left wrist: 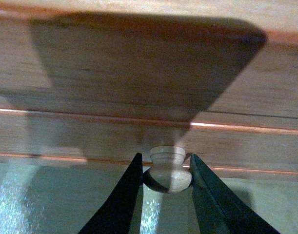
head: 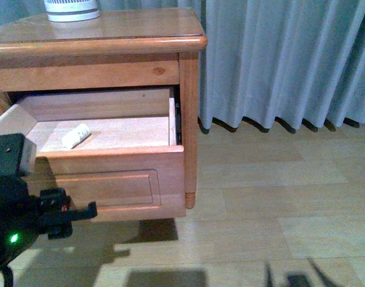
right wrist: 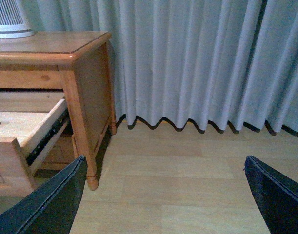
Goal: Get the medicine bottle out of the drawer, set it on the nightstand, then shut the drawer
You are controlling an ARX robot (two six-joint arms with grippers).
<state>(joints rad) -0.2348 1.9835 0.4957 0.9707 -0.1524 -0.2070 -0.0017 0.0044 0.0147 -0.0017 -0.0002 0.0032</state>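
The nightstand (head: 110, 37) stands at the left, and its upper drawer (head: 119, 179) is pulled well out. The medicine bottle (head: 76, 136), small and whitish with a white cap, lies on its side on the drawer's pale floor near the front left. My left gripper (left wrist: 166, 157) is shut on the drawer's round wooden knob (left wrist: 168, 173), one finger on each side. In the front view the left arm (head: 27, 215) hides the knob. My right gripper (right wrist: 164, 161) is open and empty above the floor, to the right of the nightstand (right wrist: 85, 73).
A white-and-grey ribbed device (head: 71, 9) stands on the nightstand top. A grey curtain (head: 278, 60) hangs behind and to the right, down to the wood-look floor (head: 278, 197). The right gripper's tips show at the bottom edge of the front view (head: 293, 276).
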